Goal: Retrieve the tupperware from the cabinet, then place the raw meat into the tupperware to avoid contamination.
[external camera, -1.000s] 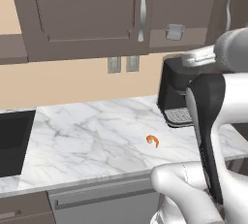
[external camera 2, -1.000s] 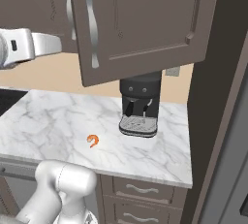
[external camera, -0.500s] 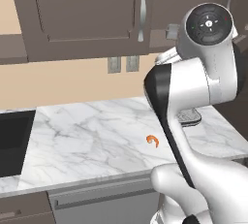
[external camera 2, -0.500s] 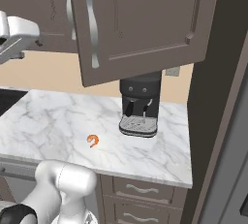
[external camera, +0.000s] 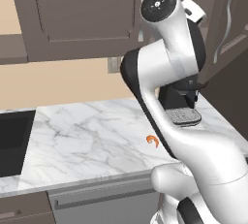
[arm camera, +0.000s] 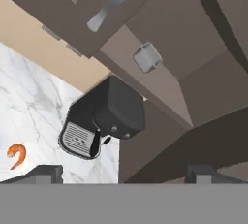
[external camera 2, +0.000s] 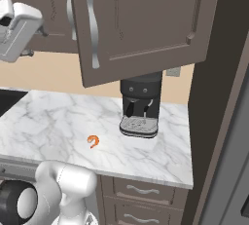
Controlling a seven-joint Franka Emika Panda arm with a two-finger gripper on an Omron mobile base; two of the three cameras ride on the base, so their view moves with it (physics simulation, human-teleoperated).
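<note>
The tupperware (arm camera: 147, 57), a small grey box, sits on the brown shelf of the open cabinet (arm camera: 160, 87) in the hand view. Ahead of and well short of it, my gripper (arm camera: 124, 174) stands open, its two dark tips far apart with nothing between them. The cabinet door (external camera 2: 141, 24) hangs open over the counter, and the silver handle (arm camera: 114, 2) of the closed door beside it shows near the top of the hand view. The raw meat (external camera: 153, 140) (external camera 2: 94, 141) (arm camera: 17, 154), a tiny orange curl, lies on the marble counter (external camera 2: 48, 121). My white hand (external camera 2: 19, 29) is raised at cabinet height.
A black coffee machine (external camera 2: 141, 104) (external camera: 181, 106) (arm camera: 109, 116) stands on the counter under the open cabinet, right of the meat. A dark sink (external camera: 12, 140) lies at the counter's left end. Drawers (external camera 2: 141, 190) sit below the counter, and a tall dark panel (external camera 2: 214, 97) bounds the right.
The arm has swung up and across the left base view, now hiding much of the coffee machine and cabinet. The hand has tilted at cabinet height. The jaws stay wide.
</note>
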